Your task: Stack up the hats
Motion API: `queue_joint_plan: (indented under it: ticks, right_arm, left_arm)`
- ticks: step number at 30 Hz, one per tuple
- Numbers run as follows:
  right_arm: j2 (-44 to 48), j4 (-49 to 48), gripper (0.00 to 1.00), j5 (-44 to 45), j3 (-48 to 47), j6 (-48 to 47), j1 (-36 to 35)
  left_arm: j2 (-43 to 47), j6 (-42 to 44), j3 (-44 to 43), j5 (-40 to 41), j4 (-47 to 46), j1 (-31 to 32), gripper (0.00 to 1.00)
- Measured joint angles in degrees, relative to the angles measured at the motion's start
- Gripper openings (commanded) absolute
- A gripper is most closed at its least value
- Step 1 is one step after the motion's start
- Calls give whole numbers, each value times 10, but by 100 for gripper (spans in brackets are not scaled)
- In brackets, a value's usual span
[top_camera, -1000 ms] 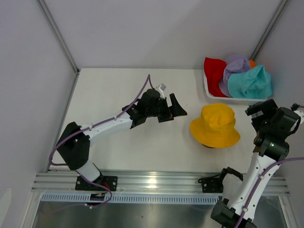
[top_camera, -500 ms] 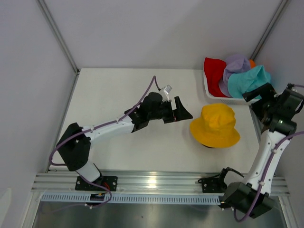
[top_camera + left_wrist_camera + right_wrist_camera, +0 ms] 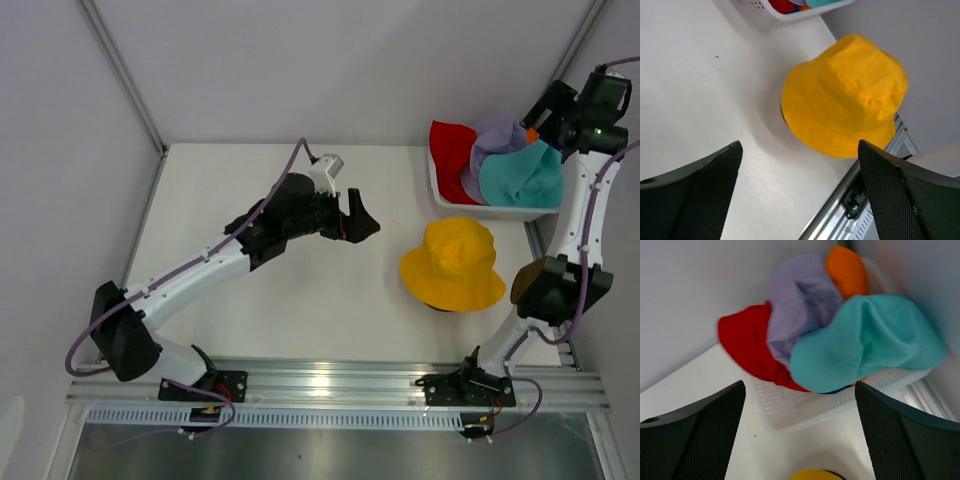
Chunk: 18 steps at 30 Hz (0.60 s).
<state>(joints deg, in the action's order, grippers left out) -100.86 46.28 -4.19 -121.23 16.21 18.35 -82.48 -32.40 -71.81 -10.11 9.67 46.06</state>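
A yellow hat (image 3: pixel 452 265) sits on the table right of centre; it also shows in the left wrist view (image 3: pixel 845 95). The other hats lie heaped in a white basket (image 3: pixel 437 192) at the back right: red (image 3: pixel 450 150), lavender (image 3: pixel 495 140), teal (image 3: pixel 525 172) on top, and orange (image 3: pixel 530 131) mostly covered. A dark blue sliver (image 3: pixel 842 389) peeks from under the teal hat (image 3: pixel 865 345). My left gripper (image 3: pixel 365 222) is open and empty, left of the yellow hat and apart from it. My right gripper (image 3: pixel 548 108) is open and empty, raised above the basket's far right.
A dark stand edge (image 3: pixel 432 305) shows under the yellow hat's front brim. The basket rim (image 3: pixel 805 412) lies below my right gripper (image 3: pixel 800 385). A metal rail (image 3: pixel 330 380) runs along the near table edge. Walls close the back and sides.
My right arm has swung up and back, from beside the yellow hat to high over the basket. My left gripper has drawn back a little to the left.
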Motion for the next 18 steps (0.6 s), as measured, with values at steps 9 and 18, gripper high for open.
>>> queue_joint_plan:
  ticks: [9, 18]
  right_arm:
    - [-115, 28, 91, 70, 7, -15, 13]
    - [-198, -12, 43, 89, -38, -41, 5]
  left_arm:
    - [45, 50, 1, 21, 33, -38, 99]
    - [45, 67, 3, 25, 70, -68, 100]
